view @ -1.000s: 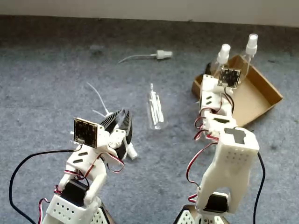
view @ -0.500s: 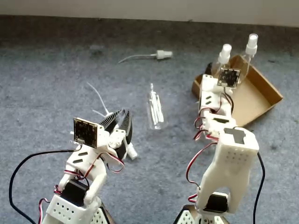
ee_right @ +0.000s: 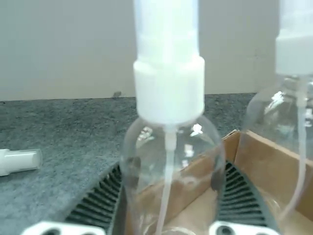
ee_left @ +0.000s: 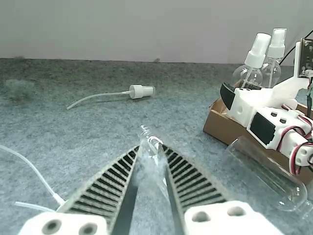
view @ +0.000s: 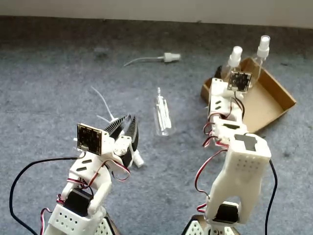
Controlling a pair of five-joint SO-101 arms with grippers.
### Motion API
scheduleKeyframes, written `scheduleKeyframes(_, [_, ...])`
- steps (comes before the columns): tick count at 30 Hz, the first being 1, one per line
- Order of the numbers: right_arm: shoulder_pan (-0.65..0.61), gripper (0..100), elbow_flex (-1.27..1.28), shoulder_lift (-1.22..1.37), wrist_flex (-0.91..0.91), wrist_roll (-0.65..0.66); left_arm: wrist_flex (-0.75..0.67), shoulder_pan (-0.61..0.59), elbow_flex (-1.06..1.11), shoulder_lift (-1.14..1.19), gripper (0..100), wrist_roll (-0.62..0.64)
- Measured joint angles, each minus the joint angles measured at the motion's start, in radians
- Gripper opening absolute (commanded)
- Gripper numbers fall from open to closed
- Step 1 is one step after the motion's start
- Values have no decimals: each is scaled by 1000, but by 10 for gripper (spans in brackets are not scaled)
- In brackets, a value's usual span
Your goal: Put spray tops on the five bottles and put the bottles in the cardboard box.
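High view: right hand [view: 229, 68] sits at the far rim of the box [view: 274, 105], upper right of frame, loosened around a capped bottle [view: 234, 58]. In the right wrist view the ribbed fingers [ee_right: 105, 196] stand loose on both sides of its belly. A second capped bottle [view: 263, 46] stands just beside it, further right. Can't tell if either base is inside the box wall.

Step in hand looks like boxing this bottle. To do it well:
- Keep it upright and bring the base fully over the cardboard wall before lowering.
- Leave a gap to the neighbour. Clear plastic is light and tips on a nudge.
- Release only once the base is seated, then back the fingers out level so they don't catch the spray head.

Left hand [view: 131, 118], lower left, is empty with fingers apart, aimed at a bare bottle [view: 162, 116] lying mid-frame on the worktop, near but not touching. My guess is that one is next: grip it across the body and leave the neck free. The loose spray top [view: 168, 58] lies upper centre, well apart. Another bare bottle [ee_left: 266, 171] lies by the box, lower right of the left wrist view.
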Motion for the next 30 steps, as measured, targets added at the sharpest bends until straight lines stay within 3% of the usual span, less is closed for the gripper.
scheduleKeyframes(24, [0, 242, 0, -68, 0, 0, 0, 0, 0, 0, 5, 0])
scheduleKeyframes(30, [0, 242, 0, -175, 126, 0, 0, 0, 0, 0, 5, 0])
